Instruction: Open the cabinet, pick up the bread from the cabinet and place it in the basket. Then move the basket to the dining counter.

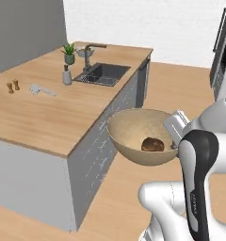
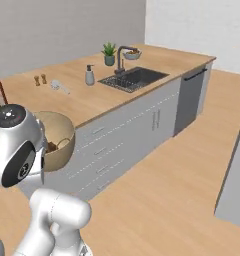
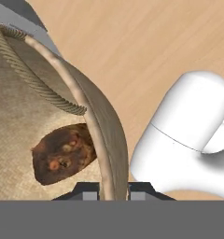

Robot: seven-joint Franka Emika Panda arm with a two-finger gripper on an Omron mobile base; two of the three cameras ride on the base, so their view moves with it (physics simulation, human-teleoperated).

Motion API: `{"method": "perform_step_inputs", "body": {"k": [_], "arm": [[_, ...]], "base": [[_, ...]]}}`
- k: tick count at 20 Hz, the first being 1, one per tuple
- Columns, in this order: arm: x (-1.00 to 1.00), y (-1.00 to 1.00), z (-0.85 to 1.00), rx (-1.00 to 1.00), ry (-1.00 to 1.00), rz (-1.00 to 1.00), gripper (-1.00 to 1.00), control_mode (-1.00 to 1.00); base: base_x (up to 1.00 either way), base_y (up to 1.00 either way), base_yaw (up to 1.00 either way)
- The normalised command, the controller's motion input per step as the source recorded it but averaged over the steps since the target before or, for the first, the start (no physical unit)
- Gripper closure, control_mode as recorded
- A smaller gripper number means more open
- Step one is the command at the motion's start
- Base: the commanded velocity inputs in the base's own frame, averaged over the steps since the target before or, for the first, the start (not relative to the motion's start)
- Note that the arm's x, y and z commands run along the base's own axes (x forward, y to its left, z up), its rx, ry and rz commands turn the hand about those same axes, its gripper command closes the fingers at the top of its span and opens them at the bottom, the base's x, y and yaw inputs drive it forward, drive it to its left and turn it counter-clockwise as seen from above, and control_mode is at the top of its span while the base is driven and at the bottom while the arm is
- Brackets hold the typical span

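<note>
- Jaws [image 3: 113,189] pinch narrowly on the rim of the wide round tan woven basket [image 1: 133,129], held in the air with the small dark brown bread chunk [image 1: 152,144] lying inside.
- Long light-wood dining counter [image 1: 63,113] with dark sink [image 1: 103,74] lies just beside the basket, to the arm's left; the basket hangs off its near corner, so the carry goes leftward.
</note>
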Motion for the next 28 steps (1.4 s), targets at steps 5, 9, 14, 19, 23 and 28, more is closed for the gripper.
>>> {"method": "perform_step_inputs", "body": {"k": [5,9,14,19,23,28], "arm": [[0.00,0.00,0.00,0.00,0.00,0.00,1.00,1.00],[0.00,0.00,0.00,0.00,0.00,0.00,1.00,1.00],[0.00,0.00,0.00,0.00,0.00,0.00,1.00,1.00],[0.00,0.00,0.00,0.00,0.00,0.00,1.00,1.00],[0.00,0.00,0.00,0.00,0.00,0.00,1.00,1.00],[0.00,0.00,0.00,0.00,0.00,0.00,1.00,1.00]], "base": [[0.75,-0.68,0.62],[1.00,-0.73,0.43],[1.00,-0.10,0.31],[0.96,-0.18,0.25],[0.47,-0.26,0.24],[0.30,-0.21,0.26]]}}
